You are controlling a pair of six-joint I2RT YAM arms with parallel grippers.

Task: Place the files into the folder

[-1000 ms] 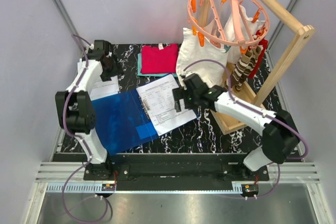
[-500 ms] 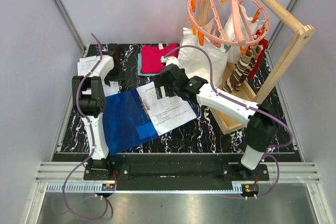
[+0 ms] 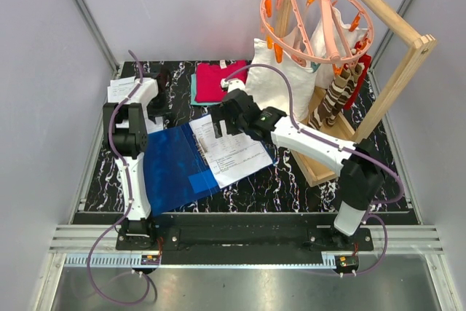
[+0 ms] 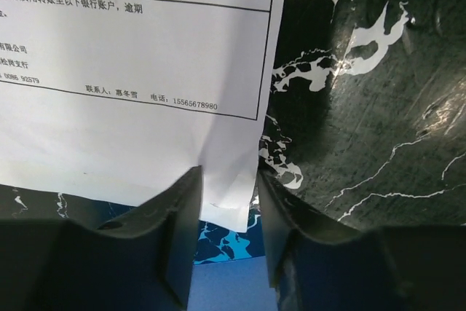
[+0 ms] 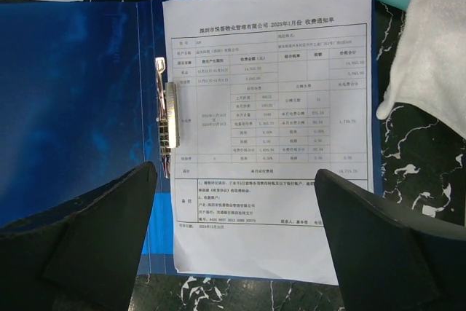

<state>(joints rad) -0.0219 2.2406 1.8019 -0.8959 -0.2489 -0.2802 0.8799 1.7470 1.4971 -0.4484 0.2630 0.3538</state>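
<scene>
The blue folder [image 3: 171,169] lies open on the black marble table, with its metal spine clip [image 5: 169,125] showing. One printed sheet [image 3: 237,151] lies on its right half and fills the right wrist view [image 5: 269,121]. A second printed sheet [image 3: 145,120] lies at the folder's far left edge, and another sheet [image 3: 120,91] lies behind it. My left gripper [image 3: 155,112] is low over that second sheet [image 4: 131,121]. Its jaws stand narrowly apart with the sheet's corner between them [image 4: 227,180], above the folder [image 4: 218,282]. My right gripper [image 3: 226,118] hovers wide open and empty over the sheet on the folder [image 5: 234,172].
Folded red and teal clothes [image 3: 218,81] lie at the back. A white cloth bag [image 3: 277,78] leans beside them, also in the right wrist view [image 5: 429,56]. A wooden rack [image 3: 378,85] with a pink peg hanger [image 3: 317,16] stands at the right.
My right gripper has moved left and back, from the sheet's right side to above its far left part. My left arm has come down low over the back-left sheets.
</scene>
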